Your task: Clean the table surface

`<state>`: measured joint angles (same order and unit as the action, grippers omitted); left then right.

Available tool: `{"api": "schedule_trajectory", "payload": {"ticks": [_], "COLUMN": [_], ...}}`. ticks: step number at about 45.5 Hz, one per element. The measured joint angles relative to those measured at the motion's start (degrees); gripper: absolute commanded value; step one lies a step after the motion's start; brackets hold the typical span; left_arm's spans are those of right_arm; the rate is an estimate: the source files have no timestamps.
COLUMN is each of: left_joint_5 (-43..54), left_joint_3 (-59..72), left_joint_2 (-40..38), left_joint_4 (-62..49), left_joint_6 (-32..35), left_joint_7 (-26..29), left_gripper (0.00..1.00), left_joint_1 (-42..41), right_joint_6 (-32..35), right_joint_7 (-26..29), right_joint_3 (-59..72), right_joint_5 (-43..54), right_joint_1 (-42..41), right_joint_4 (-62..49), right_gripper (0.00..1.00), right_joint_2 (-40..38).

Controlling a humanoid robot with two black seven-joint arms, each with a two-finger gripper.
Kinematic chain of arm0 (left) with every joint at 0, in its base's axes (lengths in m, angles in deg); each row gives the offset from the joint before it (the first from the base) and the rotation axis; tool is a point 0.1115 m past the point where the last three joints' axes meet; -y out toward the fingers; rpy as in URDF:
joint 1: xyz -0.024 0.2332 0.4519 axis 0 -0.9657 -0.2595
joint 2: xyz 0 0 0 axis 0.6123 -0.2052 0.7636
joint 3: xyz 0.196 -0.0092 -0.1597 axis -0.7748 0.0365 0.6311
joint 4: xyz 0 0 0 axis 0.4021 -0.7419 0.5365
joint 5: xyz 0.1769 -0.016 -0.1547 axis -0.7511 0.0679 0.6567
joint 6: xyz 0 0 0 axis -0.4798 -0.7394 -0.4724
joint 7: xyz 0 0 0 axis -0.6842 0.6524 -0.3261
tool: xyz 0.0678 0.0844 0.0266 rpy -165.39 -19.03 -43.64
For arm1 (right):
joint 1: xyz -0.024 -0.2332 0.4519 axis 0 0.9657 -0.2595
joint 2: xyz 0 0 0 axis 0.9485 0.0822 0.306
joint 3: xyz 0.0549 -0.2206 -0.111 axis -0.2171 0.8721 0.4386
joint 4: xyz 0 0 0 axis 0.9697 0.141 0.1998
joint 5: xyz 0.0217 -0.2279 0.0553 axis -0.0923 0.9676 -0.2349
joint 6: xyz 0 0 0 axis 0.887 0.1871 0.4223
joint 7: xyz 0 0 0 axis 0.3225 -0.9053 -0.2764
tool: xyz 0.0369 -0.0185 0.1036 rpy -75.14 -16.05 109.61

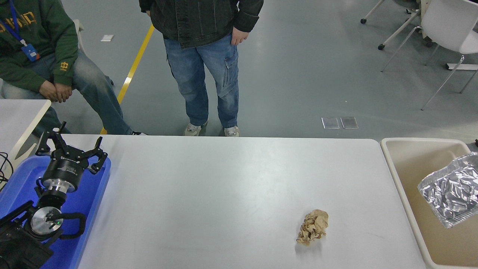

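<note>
Paper wad on table surface, foil bag prob. held over bin

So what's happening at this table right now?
A table-clearing run. A crinkled silver foil bag is over the beige bin beside the grey-white tabletop. A crumpled brown paper ball lies on the tabletop, untouched. The left gripper sits parked, open, over the blue plastic tray. The right gripper is barely visible.

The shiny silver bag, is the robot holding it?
No gripper shows on the silver bag over the beige bin; the right one is out of view. The left gripper is open, empty.
</note>
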<state>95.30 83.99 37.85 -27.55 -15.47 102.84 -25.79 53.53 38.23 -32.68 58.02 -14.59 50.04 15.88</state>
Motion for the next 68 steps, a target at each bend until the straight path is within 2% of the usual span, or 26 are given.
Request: {"api": "schedule_trajectory", "payload": {"ticks": [17,38,50,57,59,68], "left_joint_5": [0.00,0.00,0.00,0.00,0.00,0.00], "left_joint_3": [0.00,0.00,0.00,0.00,0.00,0.00], "left_joint_2": [0.00,0.00,0.00,0.00,0.00,0.00], "left_joint_4": [0.00,-0.02,-0.02,-0.01,-0.01,-0.01], "left_joint_6": [0.00,0.00,0.00,0.00,0.00,0.00], "left_joint_7": [-0.01,0.00,0.00,0.00,0.00,0.00], "left_gripper": [1.00,1.00,1.00,1.00,1.00,1.00], "left_joint_1": [0.00,0.00,0.00,0.00,0.00,0.00], "right_joint_6": [-9.70,-12.49,-13.20,-13.78,-13.89,-14.15], "right_joint_7": [-0.54,-0.63,-0.65,-0.65,-0.65,-0.65], "right_joint_3": [1.21,2.38,7.72,10.88,11.62,14.19], "right_joint_5": [-0.14,-1.30,-6.59,-9.83,-10.48,-12.13], "right_joint_1": [-2.26,-2.75,-2.78,-2.79,-2.79,-2.79], "right_joint_4": [-5.32,-6.35,-6.52,-6.56,-6.56,-6.59], "right_gripper": [0.00,0.00,0.00,0.69,0.98,1.00], "right_joint_2": [5.65,7.66,7.86,7.89,7.89,7.70]}}
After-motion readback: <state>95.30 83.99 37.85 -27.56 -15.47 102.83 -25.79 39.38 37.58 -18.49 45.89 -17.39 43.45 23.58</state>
